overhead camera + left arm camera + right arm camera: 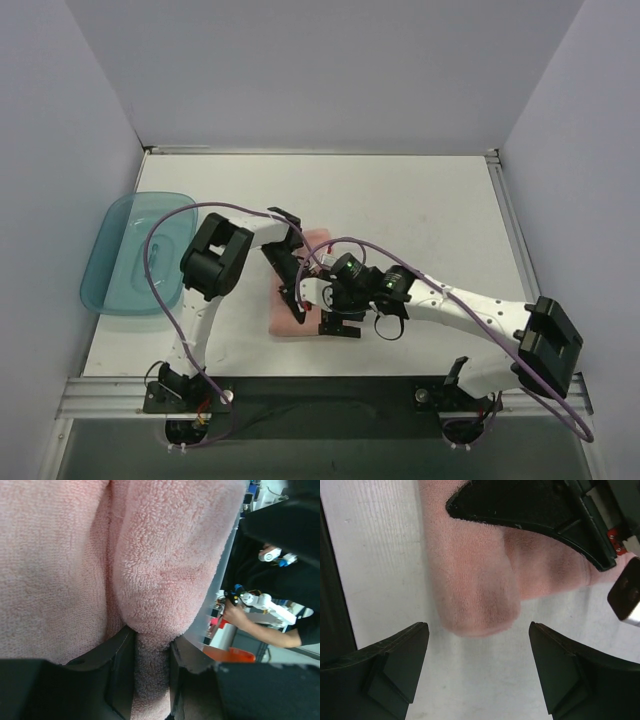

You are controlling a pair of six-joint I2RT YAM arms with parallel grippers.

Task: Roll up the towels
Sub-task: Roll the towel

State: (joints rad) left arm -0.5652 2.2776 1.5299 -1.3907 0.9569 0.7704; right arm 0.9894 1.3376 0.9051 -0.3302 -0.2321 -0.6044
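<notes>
Fuzzy terry-cloth towel (165, 555) between the left gripper (151, 647) and its matt black fingers (117, 680), probably plastic; table (375, 555) below is smooth matt white.

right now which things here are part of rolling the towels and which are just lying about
In the job:
- pink towel
- left gripper, pinching a fold of the towel
- right gripper, open, by the towel's rounded end

Lying about:
- teal tray, far left, nothing touching it
</notes>
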